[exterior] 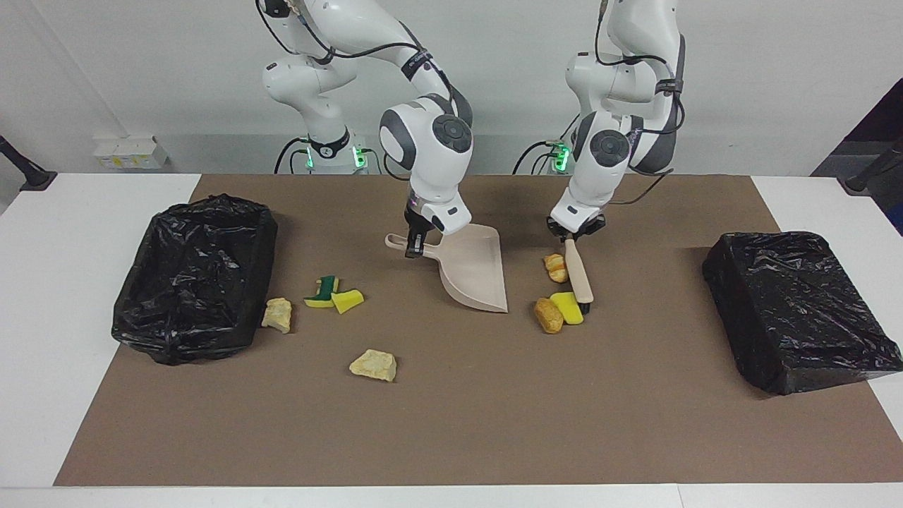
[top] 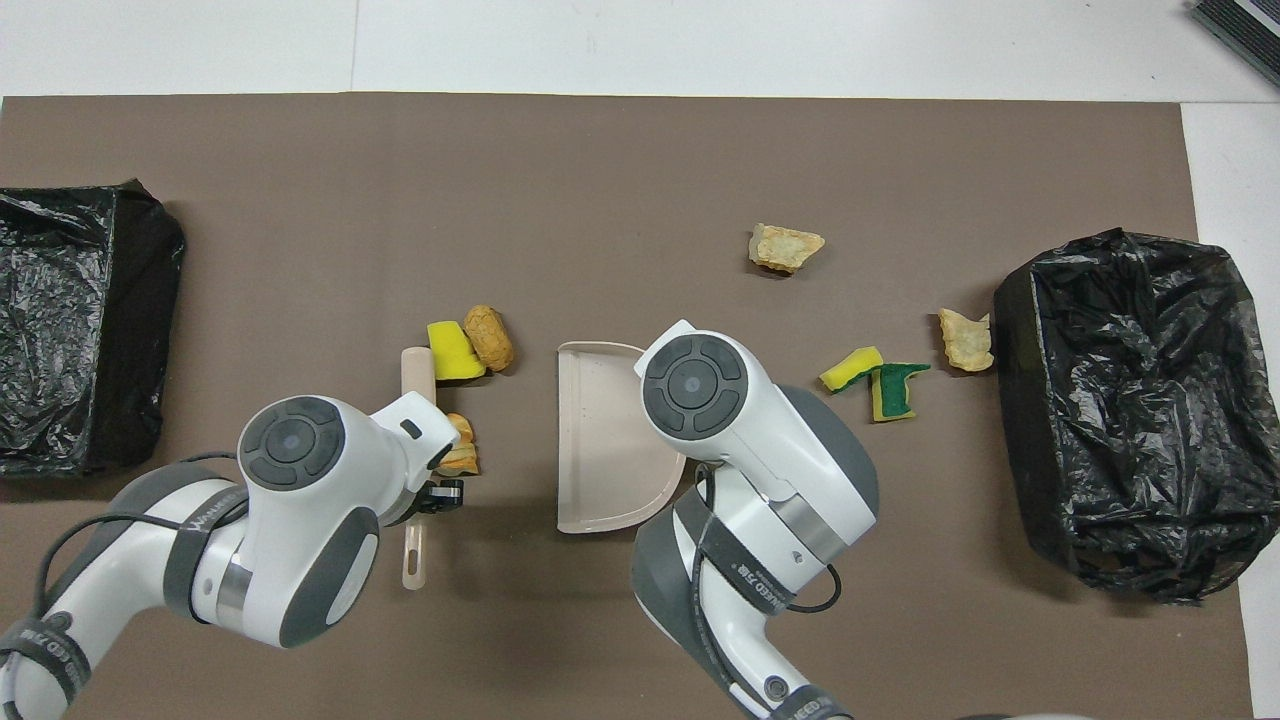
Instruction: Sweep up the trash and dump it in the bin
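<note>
My right gripper is shut on the handle of the beige dustpan, which lies on the mat with its mouth toward the brush. My left gripper is shut on the handle of the beige hand brush. The brush head touches a yellow sponge chunk, with one bread-like piece beside it and another by the handle. A green-and-yellow sponge, a yellow chunk and two pale lumps lie between the dustpan and the open bin.
The open black-lined bin stands at the right arm's end of the brown mat. A second black-wrapped bin stands at the left arm's end. In the overhead view the right arm's wrist covers part of the dustpan.
</note>
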`<action>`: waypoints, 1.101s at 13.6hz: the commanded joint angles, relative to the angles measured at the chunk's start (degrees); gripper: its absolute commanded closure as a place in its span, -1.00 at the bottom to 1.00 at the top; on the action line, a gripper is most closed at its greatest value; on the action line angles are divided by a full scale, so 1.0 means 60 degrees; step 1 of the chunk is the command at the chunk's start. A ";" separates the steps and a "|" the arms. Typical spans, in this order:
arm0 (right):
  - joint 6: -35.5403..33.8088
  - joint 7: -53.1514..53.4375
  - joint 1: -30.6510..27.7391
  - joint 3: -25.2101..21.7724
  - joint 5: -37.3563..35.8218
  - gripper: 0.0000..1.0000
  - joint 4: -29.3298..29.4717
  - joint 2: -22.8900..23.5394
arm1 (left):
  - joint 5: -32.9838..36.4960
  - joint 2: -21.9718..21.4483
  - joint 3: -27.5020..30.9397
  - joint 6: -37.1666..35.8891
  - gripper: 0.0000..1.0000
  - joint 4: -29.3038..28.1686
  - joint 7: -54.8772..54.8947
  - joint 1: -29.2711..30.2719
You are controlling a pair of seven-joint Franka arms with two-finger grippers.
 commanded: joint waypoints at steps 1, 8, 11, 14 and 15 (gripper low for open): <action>0.0091 0.0411 -0.0011 0.0061 -0.0194 1.00 0.0005 0.0059 | -0.0906 0.0077 0.0114 0.0107 1.00 0.0063 -0.0079 -0.1077; 0.0077 0.0557 -0.0025 0.0061 -0.0180 1.00 0.0005 0.0059 | -0.1802 0.0441 0.0114 -0.0534 1.00 0.1845 -0.2597 -0.3029; 0.0062 0.0557 -0.0025 0.0061 -0.0180 1.00 0.0005 0.0059 | -0.1862 0.0385 0.0216 -0.1692 1.00 0.2772 -0.2512 -0.2621; 0.0062 0.0557 -0.0025 0.0046 -0.0180 1.00 0.0005 0.0059 | -0.0971 0.0530 0.0231 -0.1476 1.00 0.2817 -0.1013 -0.1685; 0.0047 0.0557 -0.0025 0.0046 -0.0180 1.00 0.0005 0.0059 | -0.0692 0.0618 0.0231 -0.1388 1.00 0.2948 0.0201 -0.1304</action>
